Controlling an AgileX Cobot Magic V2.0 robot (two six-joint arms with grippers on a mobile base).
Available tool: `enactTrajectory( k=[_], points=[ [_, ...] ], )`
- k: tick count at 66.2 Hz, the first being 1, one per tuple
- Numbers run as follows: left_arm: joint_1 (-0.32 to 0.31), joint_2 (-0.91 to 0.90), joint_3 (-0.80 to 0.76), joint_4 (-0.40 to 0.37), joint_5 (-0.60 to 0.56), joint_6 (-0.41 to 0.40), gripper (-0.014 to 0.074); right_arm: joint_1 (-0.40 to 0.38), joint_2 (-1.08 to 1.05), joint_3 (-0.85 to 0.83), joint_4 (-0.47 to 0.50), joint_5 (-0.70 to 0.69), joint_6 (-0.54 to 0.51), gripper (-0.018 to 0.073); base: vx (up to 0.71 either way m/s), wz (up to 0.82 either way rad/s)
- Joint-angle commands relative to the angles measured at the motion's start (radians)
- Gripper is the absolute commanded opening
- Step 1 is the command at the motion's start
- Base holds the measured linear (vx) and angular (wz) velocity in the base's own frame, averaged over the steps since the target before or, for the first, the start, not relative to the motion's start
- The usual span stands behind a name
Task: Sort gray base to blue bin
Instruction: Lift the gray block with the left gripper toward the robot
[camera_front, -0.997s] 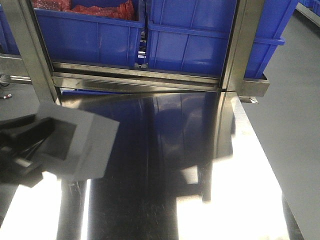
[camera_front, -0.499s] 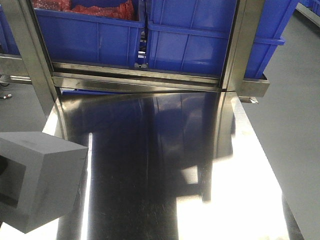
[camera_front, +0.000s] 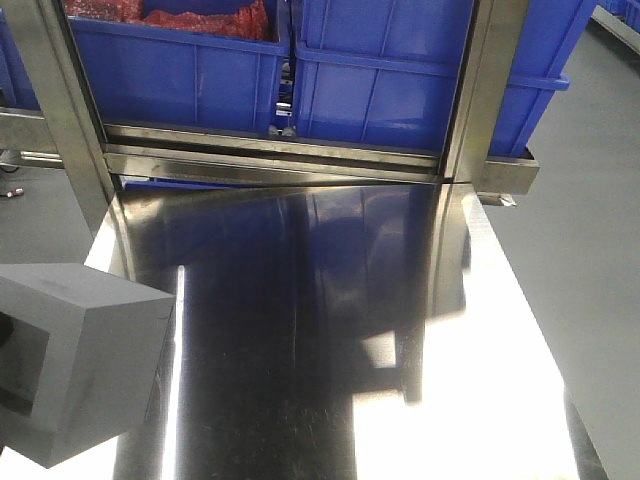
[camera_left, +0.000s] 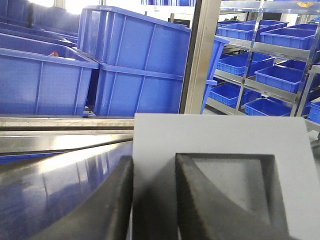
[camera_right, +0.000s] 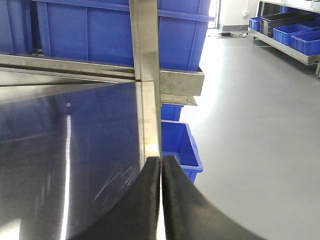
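Base (camera_front: 75, 360) is seen at the tabletop's (camera_front: 300, 320) near left corner, well apart from the bins (camera_front: 380, 90) behind. Left wrist: its wall is clamped by the left jaws. Right wrist: right jaws are pressed together, empty.

Gray base (camera_front: 75, 360) tilted, recess leftward; blue bin (camera_front: 385, 80) behind.
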Motion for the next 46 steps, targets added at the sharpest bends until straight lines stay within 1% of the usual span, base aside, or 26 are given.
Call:
enactTrajectory(
  k=[1,46],
  points=[
    [-0.006,0.002,-0.029,-0.007,-0.107,-0.005,0.0002,-0.003,0.018,0.002,-0.005,-0.072,-0.012,-0.0005,0.0,0.0],
    [-0.006,0.002,-0.029,-0.007,-0.107,-0.005,0.0002,-0.003,0.018,0.002,-0.005,-0.072,-0.012,-0.0005,0.0,0.0]
  ],
)
